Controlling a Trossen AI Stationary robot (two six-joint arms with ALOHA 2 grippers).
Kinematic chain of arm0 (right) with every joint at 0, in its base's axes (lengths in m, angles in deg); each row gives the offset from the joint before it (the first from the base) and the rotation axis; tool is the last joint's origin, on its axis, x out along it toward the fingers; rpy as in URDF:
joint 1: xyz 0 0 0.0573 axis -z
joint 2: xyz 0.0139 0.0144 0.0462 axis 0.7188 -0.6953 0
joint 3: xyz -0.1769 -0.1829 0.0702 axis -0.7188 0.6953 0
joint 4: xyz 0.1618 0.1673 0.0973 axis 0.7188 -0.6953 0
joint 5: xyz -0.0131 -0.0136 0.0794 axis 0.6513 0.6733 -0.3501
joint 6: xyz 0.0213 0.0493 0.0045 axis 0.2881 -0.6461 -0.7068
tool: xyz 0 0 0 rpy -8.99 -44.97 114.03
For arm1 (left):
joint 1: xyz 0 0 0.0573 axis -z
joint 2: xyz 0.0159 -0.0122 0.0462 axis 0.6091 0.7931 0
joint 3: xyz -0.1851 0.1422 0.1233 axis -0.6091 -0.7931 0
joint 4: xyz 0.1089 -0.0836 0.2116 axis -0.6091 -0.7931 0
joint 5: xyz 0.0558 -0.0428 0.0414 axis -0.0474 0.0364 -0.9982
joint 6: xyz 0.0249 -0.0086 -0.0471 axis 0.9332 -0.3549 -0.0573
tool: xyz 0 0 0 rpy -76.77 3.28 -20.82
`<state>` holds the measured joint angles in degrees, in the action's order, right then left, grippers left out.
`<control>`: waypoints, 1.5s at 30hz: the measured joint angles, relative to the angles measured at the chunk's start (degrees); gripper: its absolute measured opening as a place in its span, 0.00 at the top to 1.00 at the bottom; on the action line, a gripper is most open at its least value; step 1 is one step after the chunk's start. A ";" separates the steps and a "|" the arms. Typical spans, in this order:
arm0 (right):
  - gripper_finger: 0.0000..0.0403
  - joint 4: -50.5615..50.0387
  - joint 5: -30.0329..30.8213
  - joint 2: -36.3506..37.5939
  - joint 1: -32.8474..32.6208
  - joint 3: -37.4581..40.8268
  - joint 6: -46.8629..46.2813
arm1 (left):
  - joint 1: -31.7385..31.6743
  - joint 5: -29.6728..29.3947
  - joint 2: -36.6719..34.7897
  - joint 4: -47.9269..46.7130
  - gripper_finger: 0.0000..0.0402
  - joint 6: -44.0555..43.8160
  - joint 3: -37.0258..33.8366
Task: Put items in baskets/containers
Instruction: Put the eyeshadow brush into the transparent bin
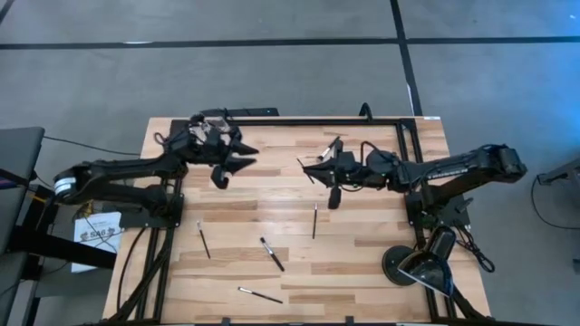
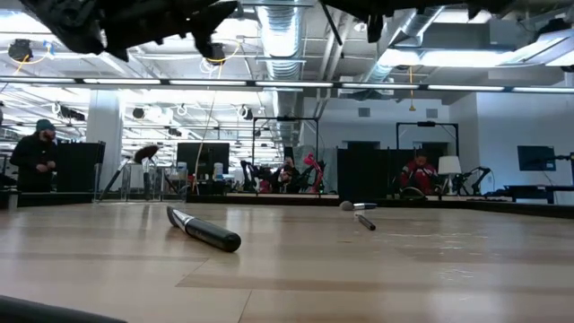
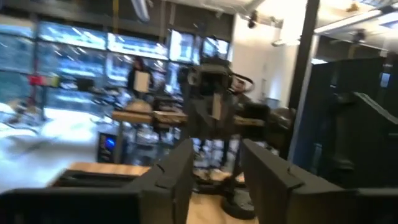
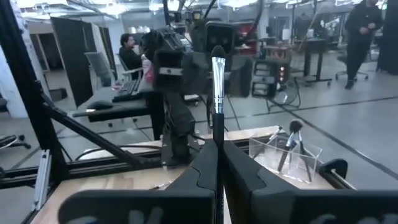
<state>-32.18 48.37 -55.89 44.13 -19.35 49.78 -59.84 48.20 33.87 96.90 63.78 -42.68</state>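
Observation:
My right gripper [image 1: 309, 166] hovers over the table's middle back, shut on a slim makeup brush [image 4: 217, 81] that stands bristles-up between its fingers [image 4: 202, 165]. At the table's back left stands the clear plastic cup [image 4: 287, 154] with a couple of brushes in it; from above it shows as a faint cup [image 1: 330, 148]. My left gripper [image 1: 246, 157] faces the right one from the left, open, with nothing between its fingers [image 3: 177, 171]. Several brushes lie loose on the boards: one brush [image 1: 204, 240], a thicker brush [image 1: 272, 254], a thin brush [image 1: 314, 220] and a front brush [image 1: 260, 294].
A round black lamp base [image 1: 407, 265] sits at the front right corner. A black frame rail [image 1: 308, 119] runs along the table's back edge. In the low view a dark brush [image 2: 204, 231] lies close and another brush [image 2: 359, 213] farther back. People stand in the room behind.

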 joint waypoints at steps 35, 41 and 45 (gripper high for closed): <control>1.00 12.93 -4.66 -10.53 0.37 0.32 -1.52 | 14.02 -7.98 20.34 7.30 0.49 8.18 10.76; 1.00 13.93 -5.78 -10.53 0.45 0.32 -1.56 | 14.76 -13.39 20.34 7.32 0.50 8.16 10.76; 1.00 14.13 -5.92 -10.53 0.45 0.32 -1.61 | 15.34 -14.17 20.34 7.34 0.53 8.18 10.76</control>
<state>-18.05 42.45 -66.42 44.59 -19.03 48.17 -44.50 34.04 54.22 104.25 71.96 -31.92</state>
